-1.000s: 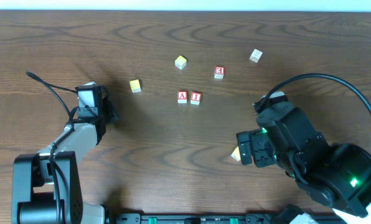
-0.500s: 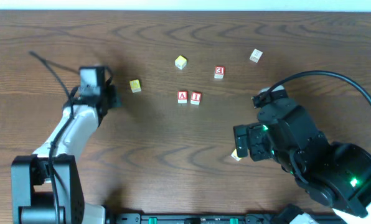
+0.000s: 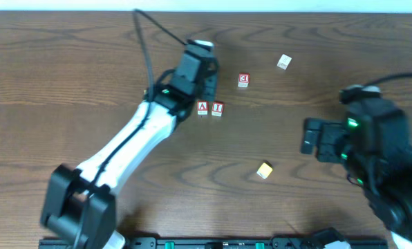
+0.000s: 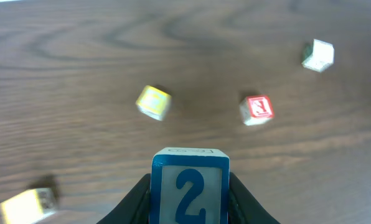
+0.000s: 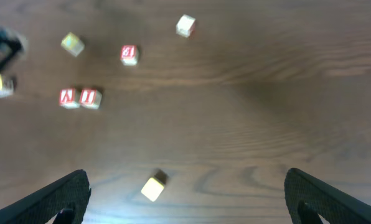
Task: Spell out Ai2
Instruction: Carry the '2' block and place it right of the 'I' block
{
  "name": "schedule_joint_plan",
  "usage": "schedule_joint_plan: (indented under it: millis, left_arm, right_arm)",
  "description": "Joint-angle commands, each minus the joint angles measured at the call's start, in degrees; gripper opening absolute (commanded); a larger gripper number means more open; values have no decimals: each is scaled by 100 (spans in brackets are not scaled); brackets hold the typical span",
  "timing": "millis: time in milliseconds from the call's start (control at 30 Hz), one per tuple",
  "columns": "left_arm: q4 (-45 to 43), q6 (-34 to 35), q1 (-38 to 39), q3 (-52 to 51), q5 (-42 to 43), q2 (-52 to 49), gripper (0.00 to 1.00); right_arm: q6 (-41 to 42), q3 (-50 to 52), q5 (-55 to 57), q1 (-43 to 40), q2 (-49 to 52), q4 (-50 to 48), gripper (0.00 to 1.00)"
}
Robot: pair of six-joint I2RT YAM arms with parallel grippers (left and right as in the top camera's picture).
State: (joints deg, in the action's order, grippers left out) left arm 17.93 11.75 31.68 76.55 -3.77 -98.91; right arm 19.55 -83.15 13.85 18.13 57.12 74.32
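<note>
My left gripper is shut on a white block with a blue 2, held above the table. In the overhead view the left gripper hovers just behind the red A block and red I block, which sit side by side. The 2 block is hidden there. The A block and I block also show in the right wrist view. My right gripper is open and empty at the right of the table.
A red block and a white block lie behind and to the right of the pair. A yellow block lies front right. Two more yellowish blocks sit under the left arm.
My left arm swung from the left side far right and back to just behind the A and I blocks. My right arm pulled back right, uncovering the front yellow block.
</note>
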Motion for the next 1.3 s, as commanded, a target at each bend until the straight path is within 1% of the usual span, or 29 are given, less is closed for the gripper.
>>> schedule_joint_plan:
  millis: [0, 67, 200, 400, 467, 600, 667, 800, 1267]
  left_arm:
    - [227, 28, 284, 442, -149, -625, 11]
    - [350, 26, 463, 686, -155, -901, 10]
    - [662, 267, 765, 1128, -157, -1394, 10]
    - [844, 1241, 863, 1235, -223, -1729, 10]
    - [837, 1399, 863, 1235, -162, -1797, 10]
    - [817, 1425, 881, 1235, -103, -1895, 10]
    - [820, 1561, 881, 1235, -35, -1958, 10]
    - [752, 1711, 890, 1235, 330, -2085, 10]
    - [560, 1698, 885, 1235, 341, -2389, 10]
  right_arm:
    - [-426, -70, -391, -446, -376, 2, 99]
    - [-507, -70, -538, -640, -503, 42, 99]
    - [-507, -70, -555, -791, -553, 188, 99]
    - [-505, -70, -643, -798, -546, 249, 99]
    - [-505, -70, -662, -798, -546, 256, 99]
    - [-503, -70, -682, -798, -546, 258, 99]
    - [-501, -70, -684, -798, -546, 258, 99]
    - [-501, -70, -684, -798, -546, 258, 99]
    - [-498, -70, -682, -798, -546, 247, 99]
